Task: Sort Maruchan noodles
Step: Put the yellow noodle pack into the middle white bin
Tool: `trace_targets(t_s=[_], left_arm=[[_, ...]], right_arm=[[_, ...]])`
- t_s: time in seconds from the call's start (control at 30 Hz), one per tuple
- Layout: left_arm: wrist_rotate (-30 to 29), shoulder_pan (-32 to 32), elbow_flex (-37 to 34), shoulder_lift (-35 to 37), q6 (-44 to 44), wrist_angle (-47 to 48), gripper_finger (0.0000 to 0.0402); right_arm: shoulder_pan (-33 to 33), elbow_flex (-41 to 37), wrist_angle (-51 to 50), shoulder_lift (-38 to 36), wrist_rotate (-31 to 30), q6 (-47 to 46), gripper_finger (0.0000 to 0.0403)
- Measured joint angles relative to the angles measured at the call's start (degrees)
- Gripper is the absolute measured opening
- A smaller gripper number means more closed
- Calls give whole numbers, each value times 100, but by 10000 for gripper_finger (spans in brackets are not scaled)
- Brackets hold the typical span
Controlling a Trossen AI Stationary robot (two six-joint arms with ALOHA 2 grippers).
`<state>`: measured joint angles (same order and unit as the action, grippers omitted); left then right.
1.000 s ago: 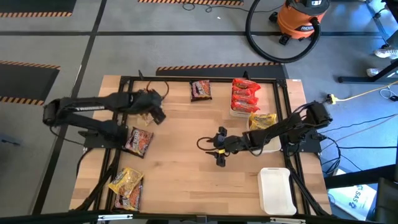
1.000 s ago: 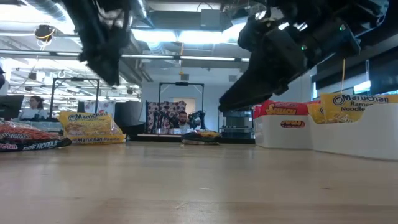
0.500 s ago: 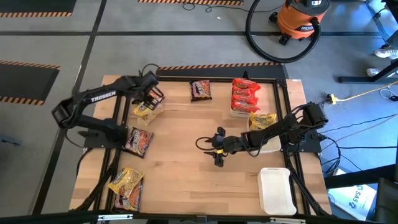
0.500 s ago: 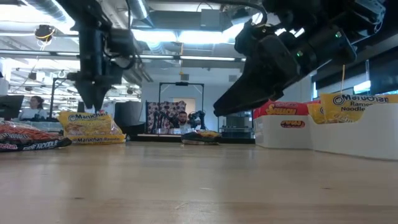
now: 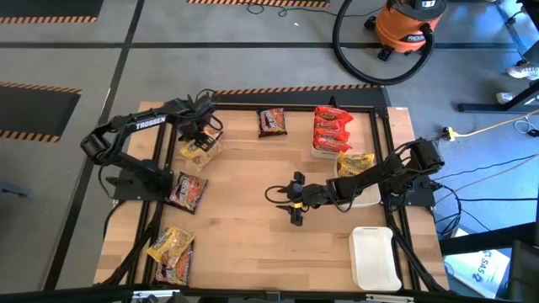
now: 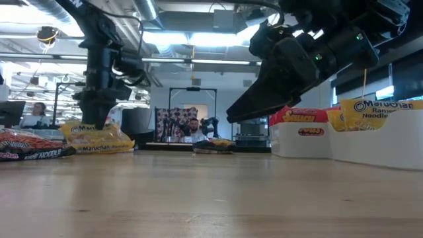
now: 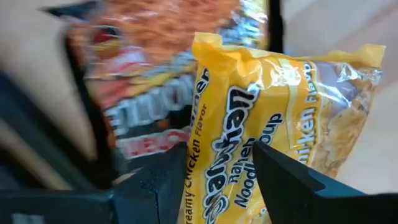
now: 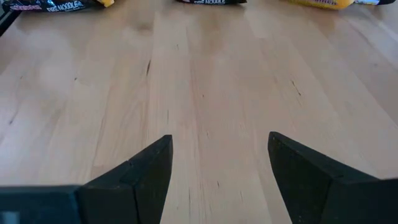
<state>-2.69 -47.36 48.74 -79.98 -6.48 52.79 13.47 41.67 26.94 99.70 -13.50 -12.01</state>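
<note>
Maruchan noodles, shiny flat plastic packets, three kinds.
- Yellow packet [image 5: 200,146]: directly under left end effector [image 5: 205,135], between its spread fingers, tilted.
- Dark packet [image 5: 187,191]: near same end effector, flat on bench.
- Yellow and dark pair [image 5: 171,251]: well apart from it.
- Dark packet [image 5: 272,122]: beyond right end effector [image 5: 298,200].
- Red stack [image 5: 332,128], yellow packet [image 5: 356,162]: beside its arm.

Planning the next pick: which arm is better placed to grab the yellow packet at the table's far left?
Left: its hand is over the yellow packet, fingers straddling it. The right hand is open mid-table.
</note>
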Motion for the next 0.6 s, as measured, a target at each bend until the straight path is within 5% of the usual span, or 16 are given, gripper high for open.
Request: trace_targets(t_s=[0.17,0.4,0.6], left_arm=[[570,-38,-97,-55,222,-34,129],[1118,94,-101,-56,364,-279,12],[1127,591,-104,-56,303,-440,2]], right_arm=[[0,0,0,0,0,7,241],[0,0,0,0,0,28,241],[0,0,2,0,0,31,241]])
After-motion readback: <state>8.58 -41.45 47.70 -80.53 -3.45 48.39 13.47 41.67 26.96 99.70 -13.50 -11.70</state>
